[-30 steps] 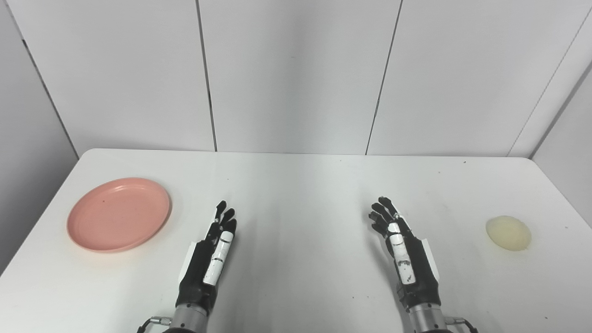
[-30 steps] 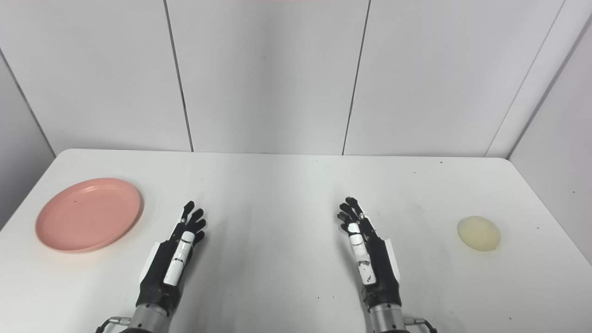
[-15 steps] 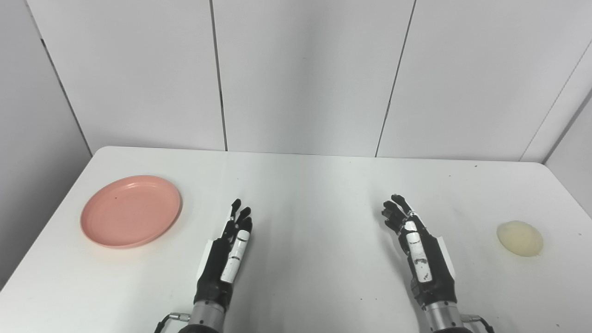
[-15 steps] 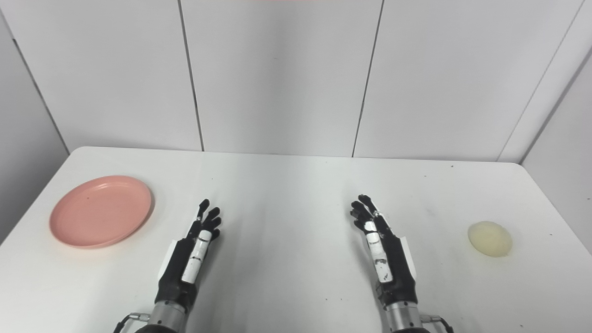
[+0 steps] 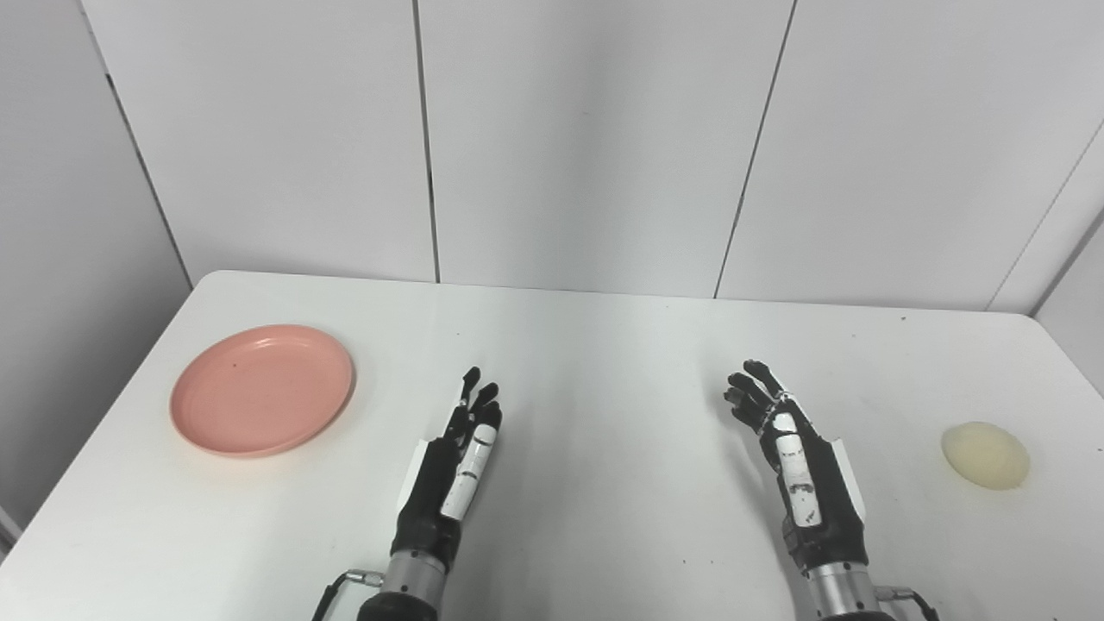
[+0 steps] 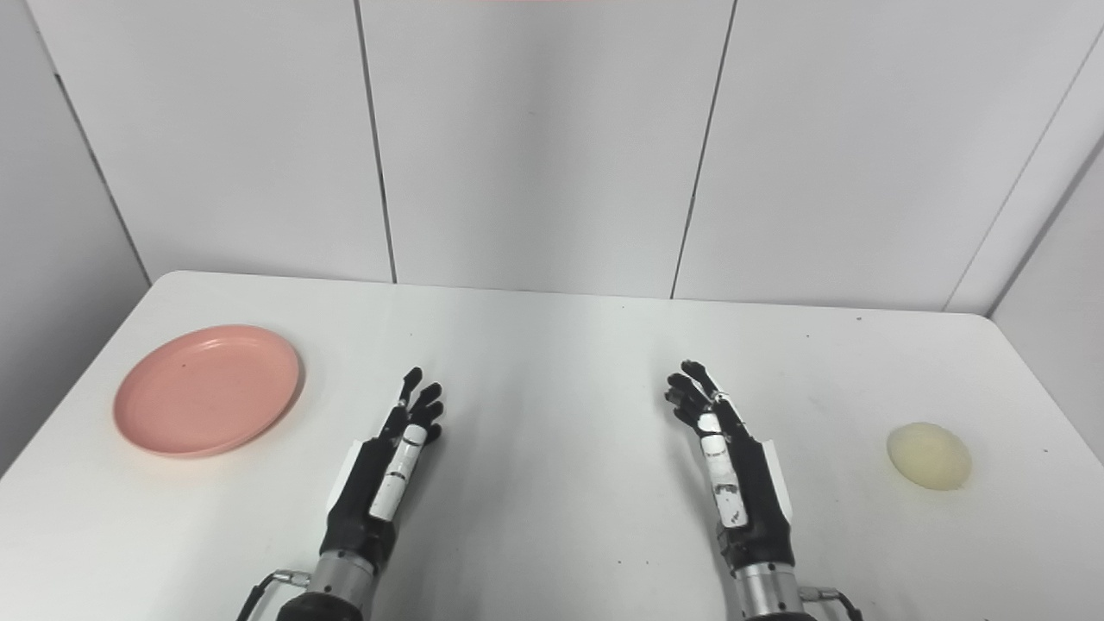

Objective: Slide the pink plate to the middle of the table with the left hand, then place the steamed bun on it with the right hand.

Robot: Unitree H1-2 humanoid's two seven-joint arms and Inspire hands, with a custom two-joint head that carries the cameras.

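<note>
White panelled wall (image 5: 586,138) fills the back of the scene, split by thin dark seams, and in front of it sits a broad white desk (image 5: 604,345) with rounded far corners and a few small dark specks on its top.

Over on the left side of the desk, there's the pink plate (image 5: 262,389), round and shallow, lying flat and holding nothing, well apart from both hands and well left of the desk's middle.

Now the two arms, both coming up from the bottom edge. The left hand (image 5: 453,470) is black with a white strip along it, fingers stretched forward and close together, holding nothing, low over the desk near the front edge. The plate is up and to its left, a clear gap of bare desk between them. The right hand (image 5: 798,466) mirrors it on the other side, fingers extended and slightly spread with the tips curling a touch, and it has hold of nothing either.

And the smallest item, the steamed bun (image 5: 985,455): a pale yellowish dome sitting on the desk far out on the right, well clear of the right hand and nowhere near the plate.
</note>
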